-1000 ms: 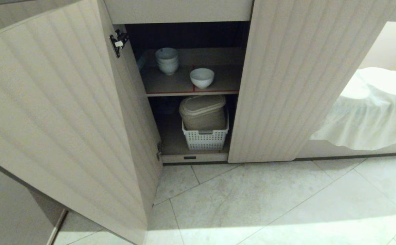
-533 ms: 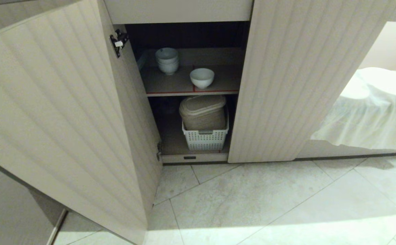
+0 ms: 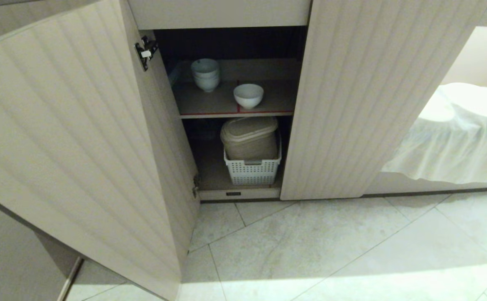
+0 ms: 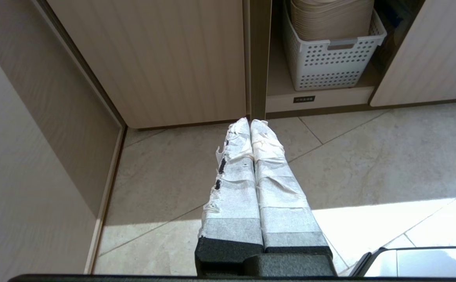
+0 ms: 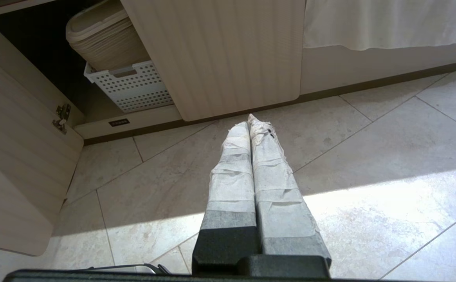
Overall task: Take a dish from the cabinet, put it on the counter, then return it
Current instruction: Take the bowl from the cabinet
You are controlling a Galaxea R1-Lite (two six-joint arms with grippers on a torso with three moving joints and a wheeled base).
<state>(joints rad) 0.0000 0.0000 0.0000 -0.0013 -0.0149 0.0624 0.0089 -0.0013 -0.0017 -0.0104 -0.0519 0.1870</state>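
Observation:
The cabinet stands in front of me with only the left ribbed door swung open. On its red-edged upper shelf a single white dish sits alone near the front. A short stack of similar white bowls stands behind it to the left. The counter is out of view. Neither arm shows in the head view. My left gripper hangs shut and empty over the floor tiles, short of the cabinet's base. My right gripper is likewise shut and empty, low over the floor before the right door.
On the bottom shelf a white perforated basket holds a beige lidded container. The open left door juts far toward me, while the right door is shut. White cloth hangs at the right. Pale floor tiles lie in front.
The lower edge of the white cloth at the right has shifted slightly. Nothing else has moved.

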